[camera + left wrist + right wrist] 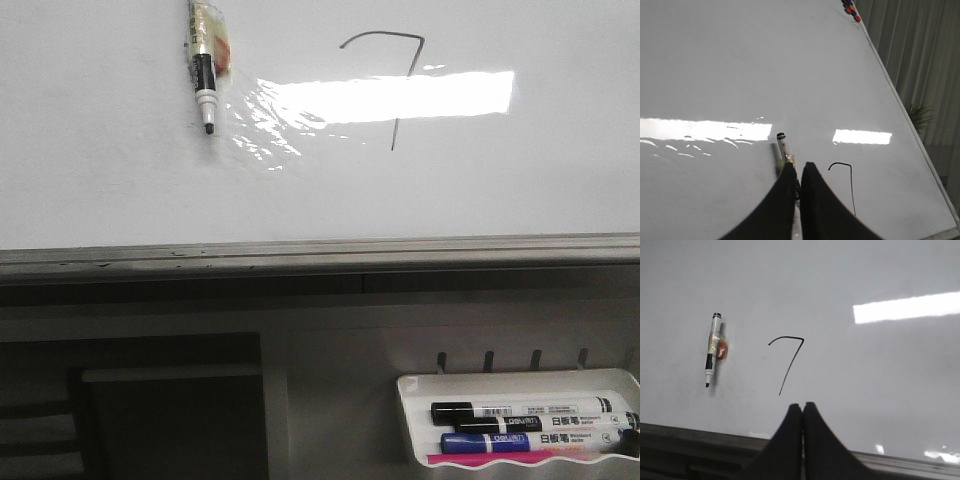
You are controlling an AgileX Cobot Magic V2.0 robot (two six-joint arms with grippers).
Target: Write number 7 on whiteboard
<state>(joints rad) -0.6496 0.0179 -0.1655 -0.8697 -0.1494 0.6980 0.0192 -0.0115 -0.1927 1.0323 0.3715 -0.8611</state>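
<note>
The whiteboard fills the upper front view, and a thin dark number 7 is drawn on it at the upper right. A black-and-white marker wrapped in tape rests against the board left of the digit, tip down, with no gripper around it. My left gripper is shut, back from the board, with the marker showing past its fingertips and the 7 beside it. My right gripper is shut and empty below the 7. Neither gripper shows in the front view.
A grey metal rim runs along the board's lower edge. Below it at the right, a white tray holds several markers. Coloured magnets sit at one board corner, with curtains and a plant beyond it.
</note>
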